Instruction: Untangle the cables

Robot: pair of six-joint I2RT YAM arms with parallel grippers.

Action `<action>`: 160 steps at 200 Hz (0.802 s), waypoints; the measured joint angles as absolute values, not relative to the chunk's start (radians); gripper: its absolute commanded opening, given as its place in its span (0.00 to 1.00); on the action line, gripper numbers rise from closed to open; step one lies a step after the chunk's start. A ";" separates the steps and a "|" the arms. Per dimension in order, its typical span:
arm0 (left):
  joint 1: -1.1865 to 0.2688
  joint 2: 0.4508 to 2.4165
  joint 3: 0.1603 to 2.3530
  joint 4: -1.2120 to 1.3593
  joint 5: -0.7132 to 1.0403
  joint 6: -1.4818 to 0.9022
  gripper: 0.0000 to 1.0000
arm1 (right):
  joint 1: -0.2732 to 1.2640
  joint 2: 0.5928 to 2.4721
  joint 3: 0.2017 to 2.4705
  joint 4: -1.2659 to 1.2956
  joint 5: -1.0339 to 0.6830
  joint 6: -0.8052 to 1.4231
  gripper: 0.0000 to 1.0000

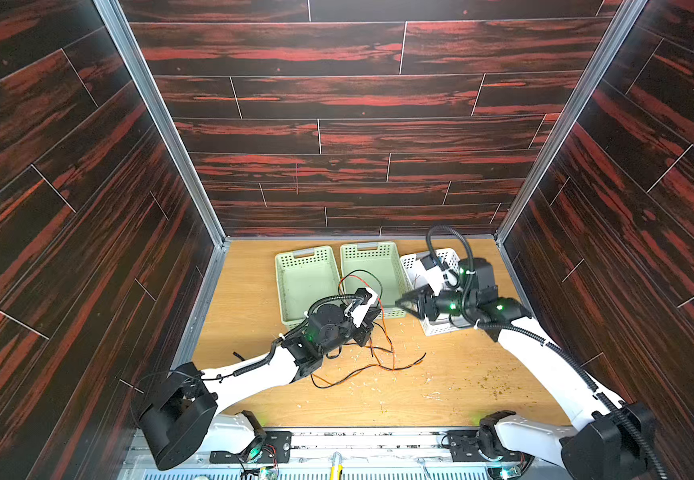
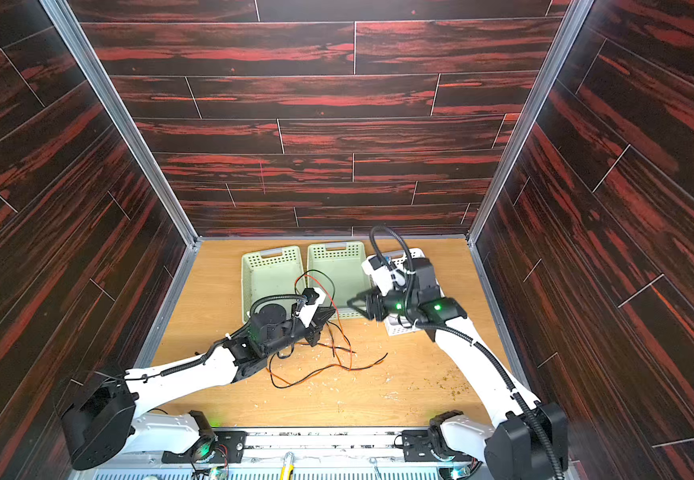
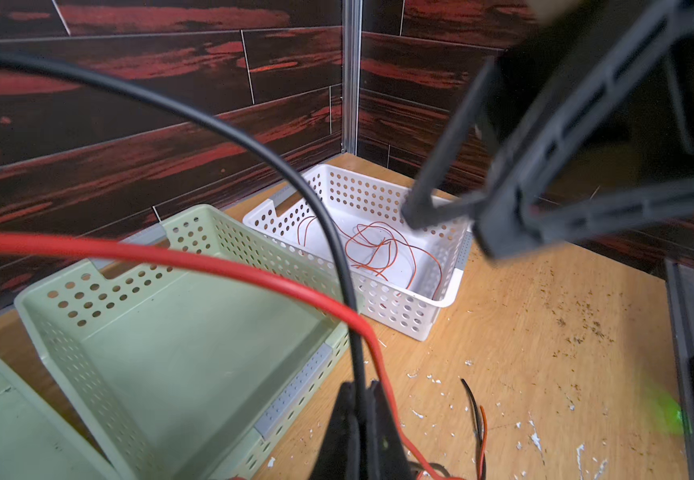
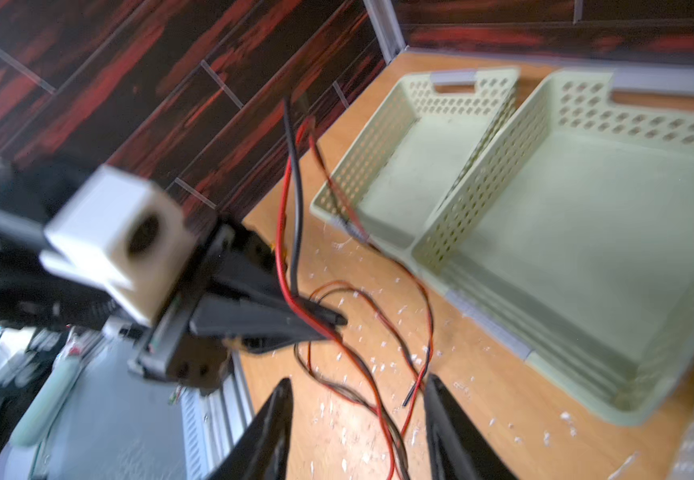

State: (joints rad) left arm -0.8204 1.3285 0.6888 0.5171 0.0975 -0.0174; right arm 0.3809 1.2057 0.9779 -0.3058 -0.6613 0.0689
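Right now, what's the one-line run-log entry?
left pincer: shut on cables | right pincer: open | white basket: orange cable inside

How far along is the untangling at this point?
Done: one orange cable lies coiled in the white basket. In hand: the left claw is shut on a red and black pair; the right claw is open and empty. Left: the tangle on the table; both green baskets look empty.

table [image 1: 482, 399]: pale wood grain, matt
green baskets [image 3: 67, 299]: perforated matt plastic
cables [image 3: 171, 255]: smooth, slightly glossy sheath
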 measured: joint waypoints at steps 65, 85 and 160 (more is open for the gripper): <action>-0.820 1.314 0.691 0.452 0.130 -0.015 0.00 | 0.446 1.223 0.822 -0.105 -0.719 0.070 0.52; -0.820 1.314 0.700 0.425 0.141 -0.015 0.00 | 0.466 1.256 0.822 -0.047 -0.724 0.075 0.50; -0.817 1.314 0.745 0.367 0.154 -0.014 0.00 | 0.505 1.328 0.819 0.036 -0.720 0.077 0.27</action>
